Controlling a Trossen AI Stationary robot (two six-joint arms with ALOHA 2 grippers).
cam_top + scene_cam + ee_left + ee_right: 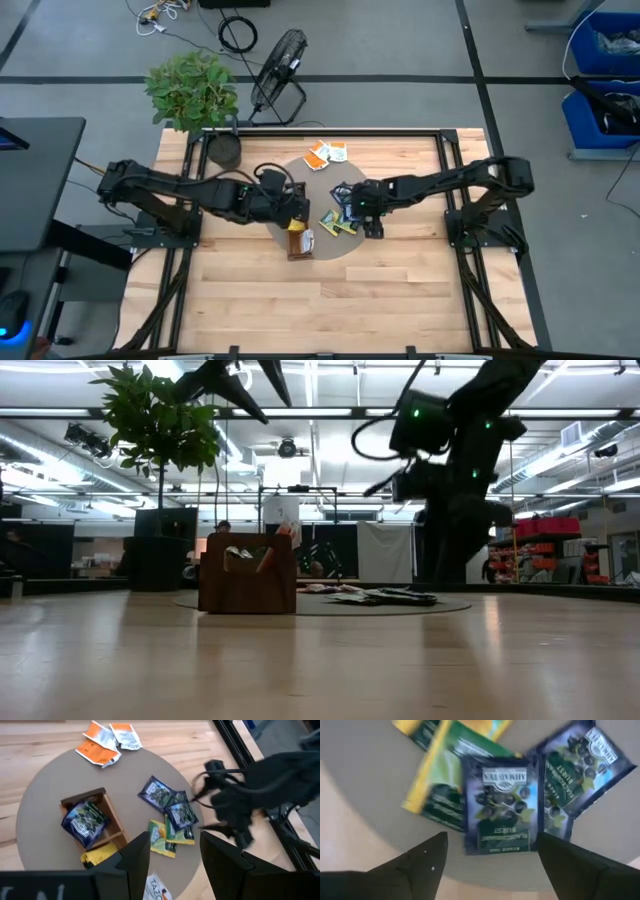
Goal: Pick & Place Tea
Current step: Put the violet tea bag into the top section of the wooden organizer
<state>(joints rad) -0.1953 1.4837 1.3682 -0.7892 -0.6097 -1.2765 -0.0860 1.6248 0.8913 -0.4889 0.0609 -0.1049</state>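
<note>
My right pincer [487, 857] is hanging just above the loose pile of tea on the round grey mat [325, 170], fingers spread wide with nothing between them. Right under it is a dark blue sachet [502, 810], lying flat and overlapping a second dark blue one [580, 767] on one side and a yellow-green sachet [437, 790] on the other. From above you can see that little cluster sits at the mat's right part, near the middle of the worktop [400, 290].

My left pincer [172, 855] is up over the wooden tray [112, 827] on the mat's left part, fingers parted and empty. The tray already has a dark blue sachet in it [85, 820] and a yellow one [100, 855] in the next slot along. One white sachet [157, 890] stands in the tray as well.

Three orange-and-white sachets [107, 742] sit at the mat's far edge, well apart from the rest. A potted plant [195, 95] stands at the worktop's back left corner.
</note>
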